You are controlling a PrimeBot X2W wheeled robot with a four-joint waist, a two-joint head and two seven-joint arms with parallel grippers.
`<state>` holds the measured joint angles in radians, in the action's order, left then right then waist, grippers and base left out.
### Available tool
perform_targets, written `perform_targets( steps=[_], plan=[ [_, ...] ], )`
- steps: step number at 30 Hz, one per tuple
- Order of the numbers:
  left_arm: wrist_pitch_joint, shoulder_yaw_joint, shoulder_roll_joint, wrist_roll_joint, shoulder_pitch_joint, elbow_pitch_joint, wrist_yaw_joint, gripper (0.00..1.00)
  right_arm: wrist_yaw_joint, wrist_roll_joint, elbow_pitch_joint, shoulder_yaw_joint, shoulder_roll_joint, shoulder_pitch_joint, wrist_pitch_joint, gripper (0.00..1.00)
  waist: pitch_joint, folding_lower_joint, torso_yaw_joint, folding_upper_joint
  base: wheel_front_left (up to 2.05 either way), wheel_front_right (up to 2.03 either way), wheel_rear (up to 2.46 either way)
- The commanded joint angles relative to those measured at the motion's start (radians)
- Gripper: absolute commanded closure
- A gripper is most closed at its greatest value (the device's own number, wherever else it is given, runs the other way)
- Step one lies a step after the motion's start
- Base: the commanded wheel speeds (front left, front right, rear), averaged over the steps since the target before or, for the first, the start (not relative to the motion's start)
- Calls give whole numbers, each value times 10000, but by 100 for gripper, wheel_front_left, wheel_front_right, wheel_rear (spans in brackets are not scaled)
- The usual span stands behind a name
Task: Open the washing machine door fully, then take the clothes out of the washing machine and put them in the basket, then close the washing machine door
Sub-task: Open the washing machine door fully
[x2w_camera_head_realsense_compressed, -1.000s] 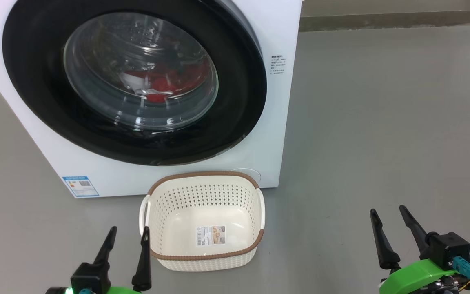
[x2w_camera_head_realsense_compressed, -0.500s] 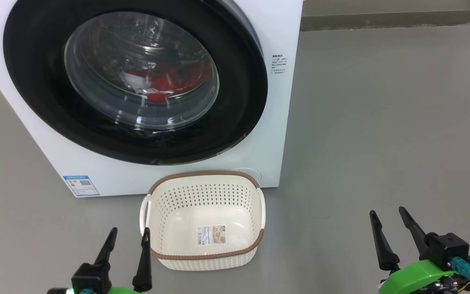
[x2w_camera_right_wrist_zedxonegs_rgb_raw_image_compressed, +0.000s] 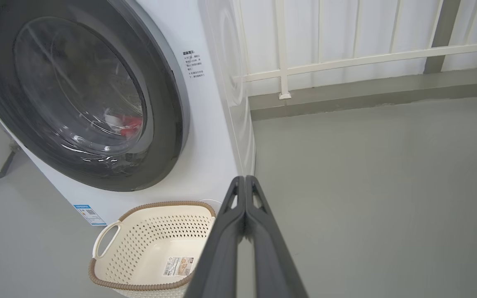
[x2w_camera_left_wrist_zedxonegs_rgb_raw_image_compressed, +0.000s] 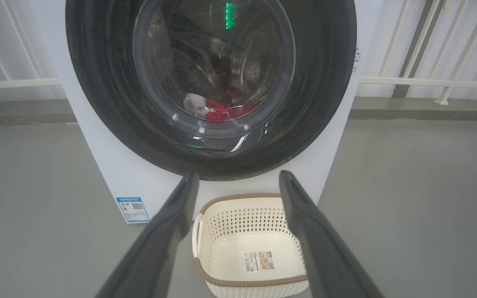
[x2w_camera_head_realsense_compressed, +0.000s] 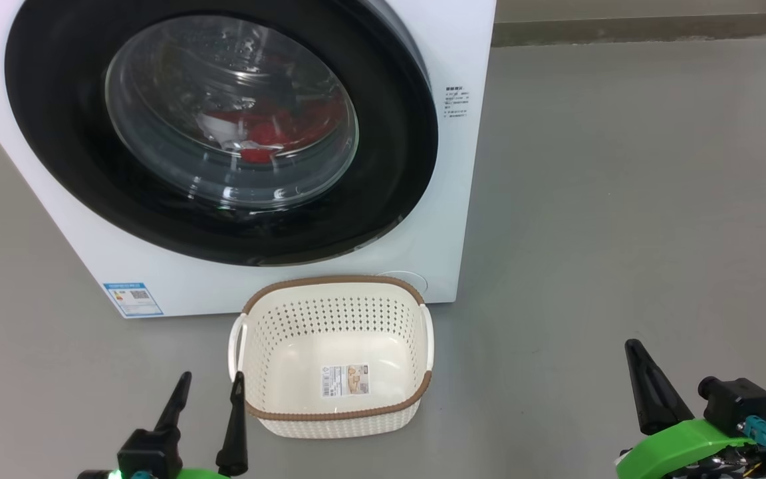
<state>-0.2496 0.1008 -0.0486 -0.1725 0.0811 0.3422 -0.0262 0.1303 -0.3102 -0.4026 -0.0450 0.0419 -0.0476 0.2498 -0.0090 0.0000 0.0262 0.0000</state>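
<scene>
Flooring (x2w_camera_head_realsense_compressed: pixel 622 199) is smooth, grey and matt. It runs back to a low kerb (x2w_camera_head_realsense_compressed: pixel 649 30), above which we see a white railing (x2w_camera_right_wrist_zedxonegs_rgb_raw_image_compressed: pixel 346 58) in the right wrist view. We find the washer (x2w_camera_head_realsense_compressed: pixel 463 199) standing on this surface at the upper left of the head view, with a blue label (x2w_camera_head_realsense_compressed: pixel 132 299) low on its white front. Its door (x2w_camera_head_realsense_compressed: pixel 57 133) lies against that front and faces outward toward us, the black rim ringing a bulging window (x2w_camera_head_realsense_compressed: pixel 230 66). Through the glass we see the clothes (x2w_camera_head_realsense_compressed: pixel 263 136), red with a white patch, lying low in the drum (x2w_camera_left_wrist_zedxonegs_rgb_raw_image_compressed: pixel 205 62). The basket (x2w_camera_head_realsense_compressed: pixel 330 281) stands just in front of the washer, below the door's lower right; we cannot tell whether it touches the front. Its mouth faces up, and its pale bottom carries a paper label (x2w_camera_head_realsense_compressed: pixel 347 380). Its handles (x2w_camera_head_realsense_compressed: pixel 237 342) sit at the left and right ends, so we read the long axis as running along the washer's front, slightly skewed. The left gripper (x2w_camera_head_realsense_compressed: pixel 212 376) hovers just left of the basket's near corner, fingers parted wide and pointing at the washer. The right gripper (x2w_camera_head_realsense_compressed: pixel 636 349) is well to the right over bare floor, fingers pressed together to a single point, holding nothing.
</scene>
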Motion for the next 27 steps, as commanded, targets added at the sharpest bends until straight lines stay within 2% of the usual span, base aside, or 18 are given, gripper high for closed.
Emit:
perform_targets(
  steps=[1, 4, 9, 18, 23, 27],
  plan=[
    [-122, -311, -72, 118, 419, -205, -31, 0, 4, -239, 155, 300, 84, -451, 120, 100, 13, 0, 8, 0, 0, 0, 0],
    [-122, -307, -67, 103, 425, -220, -26, 0, 4, -1232, 20, 421, 84, -565, 120, 100, 45, 0, 30, 0, 0, 0, 0],
    [-122, -255, -53, 26, 498, -313, -20, 0, 4, -3835, 27, 566, 84, -931, -197, 100, 223, 0, 91, 0, 0, 0, 0],
    [-122, -80, -34, 3, 871, -632, -104, 0, 4, -9047, 378, 27, 84, -2242, -1824, 100, 955, 0, 192, 0, 0, 0, 0],
    [-122, 81, -26, -8, 1162, -823, -136, 0, 4, -11069, 2, -608, 113, -3266, -2998, 100, 1412, 0, 343, 0, 0, 0, 0],
    [-122, 239, -22, -27, 1400, -1031, -191, 0, 4, -12102, -572, -1025, 292, -4207, -3769, 100, 1819, 0, 480, 0, 0, 0, 0]
  ],
)
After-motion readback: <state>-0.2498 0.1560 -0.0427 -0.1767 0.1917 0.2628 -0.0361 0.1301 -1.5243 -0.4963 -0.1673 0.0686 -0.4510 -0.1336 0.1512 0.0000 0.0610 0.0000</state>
